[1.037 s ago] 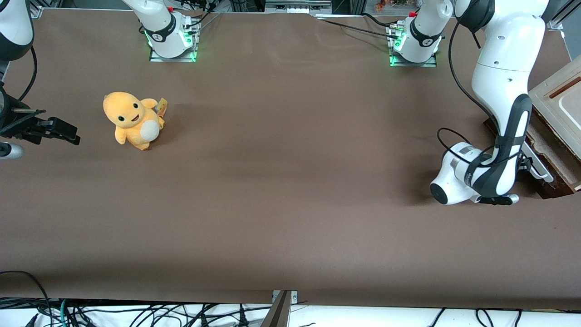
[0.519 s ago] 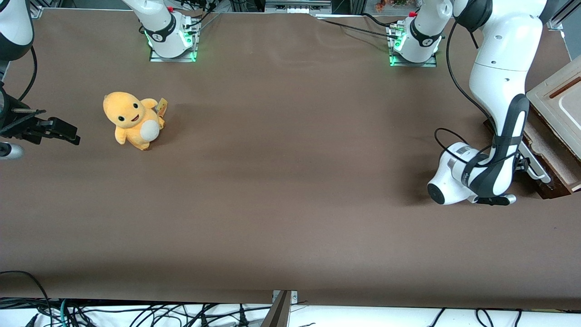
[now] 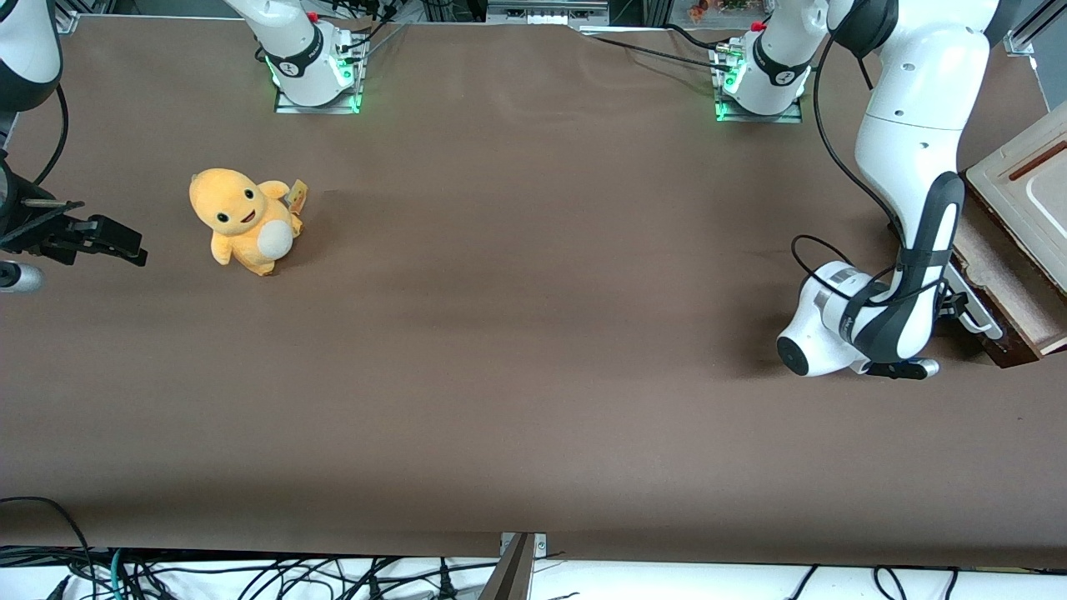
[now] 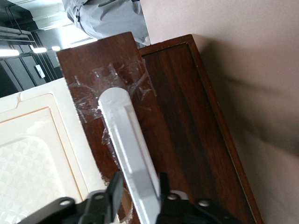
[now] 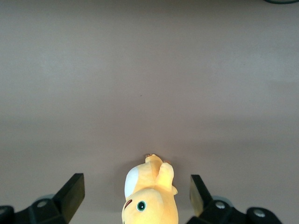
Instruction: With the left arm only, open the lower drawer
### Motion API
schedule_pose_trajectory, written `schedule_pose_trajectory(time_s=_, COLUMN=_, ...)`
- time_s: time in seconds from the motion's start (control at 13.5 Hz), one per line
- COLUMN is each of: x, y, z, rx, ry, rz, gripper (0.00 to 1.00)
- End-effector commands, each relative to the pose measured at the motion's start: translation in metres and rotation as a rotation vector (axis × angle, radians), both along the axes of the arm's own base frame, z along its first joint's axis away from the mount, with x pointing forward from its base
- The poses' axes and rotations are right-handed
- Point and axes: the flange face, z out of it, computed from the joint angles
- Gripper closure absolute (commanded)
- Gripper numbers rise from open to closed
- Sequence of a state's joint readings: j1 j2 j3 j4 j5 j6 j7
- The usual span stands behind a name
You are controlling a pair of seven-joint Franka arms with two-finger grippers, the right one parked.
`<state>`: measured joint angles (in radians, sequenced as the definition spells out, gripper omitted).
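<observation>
The lower drawer sits at the working arm's end of the table, partly pulled out, with its pale inside showing under the cabinet. Its dark brown glossy front carries a long white bar handle. The left arm bends down low in front of the drawer. My gripper is shut on the handle, one black finger on each side of the bar. In the front view the gripper is mostly hidden by the wrist.
A cream framed panel tops the cabinet above the drawer. A yellow plush toy sits toward the parked arm's end of the table. Brown table cloth spreads between them. Both arm bases stand farthest from the front camera.
The left arm's wrist has shifted toward the parked arm's end, still holding the handle. The lower drawer has slid further out of the cabinet with it.
</observation>
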<state>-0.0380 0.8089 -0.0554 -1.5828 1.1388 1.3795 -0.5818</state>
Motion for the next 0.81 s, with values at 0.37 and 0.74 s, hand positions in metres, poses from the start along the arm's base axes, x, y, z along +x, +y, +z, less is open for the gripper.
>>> schedule_pose_trajectory(time_s=0.37, x=0.030, y=-0.025, z=0.046, rx=-0.164, ry=-0.107, rz=0.131, gripper=0.00)
schedule_pose_trajectory(time_s=0.74, x=0.054, y=-0.075, z=0.136, rx=-0.605, ry=-0.303, rz=0.383, gripper=0.00)
